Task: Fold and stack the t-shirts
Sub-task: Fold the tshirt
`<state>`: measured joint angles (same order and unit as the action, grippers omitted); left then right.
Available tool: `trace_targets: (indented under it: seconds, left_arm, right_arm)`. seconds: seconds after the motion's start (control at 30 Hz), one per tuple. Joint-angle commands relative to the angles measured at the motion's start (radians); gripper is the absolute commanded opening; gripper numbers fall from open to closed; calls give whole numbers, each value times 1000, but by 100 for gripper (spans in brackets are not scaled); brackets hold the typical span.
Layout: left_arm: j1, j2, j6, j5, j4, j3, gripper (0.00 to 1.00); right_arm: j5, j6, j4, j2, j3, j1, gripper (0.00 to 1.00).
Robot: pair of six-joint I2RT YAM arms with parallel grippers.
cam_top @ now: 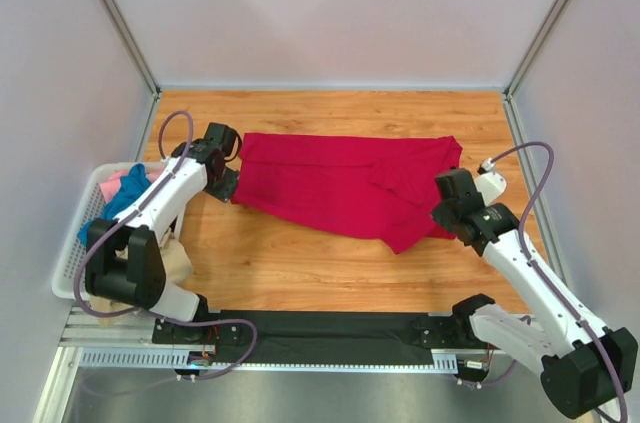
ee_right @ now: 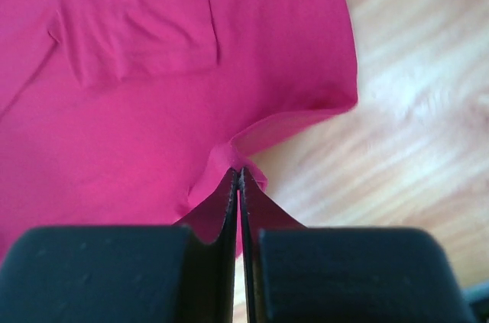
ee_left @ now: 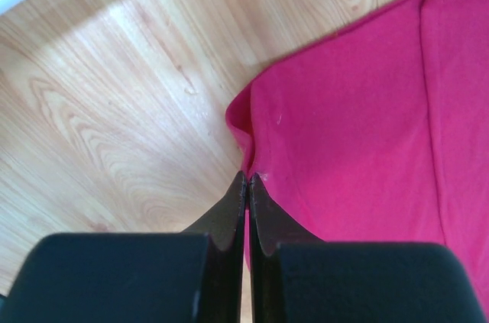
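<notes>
A large crimson red t-shirt (cam_top: 345, 183) lies spread across the wooden table, wrinkled toward its right side. My left gripper (cam_top: 228, 186) is shut on the shirt's left edge; in the left wrist view the gripper (ee_left: 249, 176) pinches the hem of the red cloth (ee_left: 359, 124). My right gripper (cam_top: 447, 226) is shut on the shirt's right lower edge; in the right wrist view the gripper (ee_right: 239, 172) pinches a raised fold of the red cloth (ee_right: 153, 71). Teal blue (cam_top: 125, 195), pink (cam_top: 112, 183) and tan (cam_top: 177, 261) t-shirts lie in the basket at the left.
A white plastic lattice basket (cam_top: 72, 253) sits at the table's left edge beside the left arm's base. White walls enclose the table (cam_top: 300, 268) on three sides. A black strip (cam_top: 330, 328) runs along the near edge between the arm bases.
</notes>
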<state>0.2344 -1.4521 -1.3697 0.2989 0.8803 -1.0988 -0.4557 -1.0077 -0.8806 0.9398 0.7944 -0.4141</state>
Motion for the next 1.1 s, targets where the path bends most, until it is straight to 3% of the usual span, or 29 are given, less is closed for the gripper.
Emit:
trace_targets:
  seconds: [0.0,0.13,0.27,0.37,0.63,1.07]
  left_arm:
    - [-1,-59,-6,72,81,-87,0]
    - [-6,-155,-29,101,117,-183,0]
    - [-6,-241,-38,109,137,-259,0]
    - [-10,-324,-49,124,183,-332,0]
    - [-35,-452,-77,134,227,-450,0]
    - [-35,-611,-39,123,240,-605,0]
  right_arm:
    - [60,216,209,34,40,124,0]
    - [251,346,339,146,84,271,0]
    - [336,486,390,305,190,302,0]
    - [413,491,402,390,244,331,0]
    - [353,541,345,546,388,331,0]
    - [285,563,330,666,520,334,0]
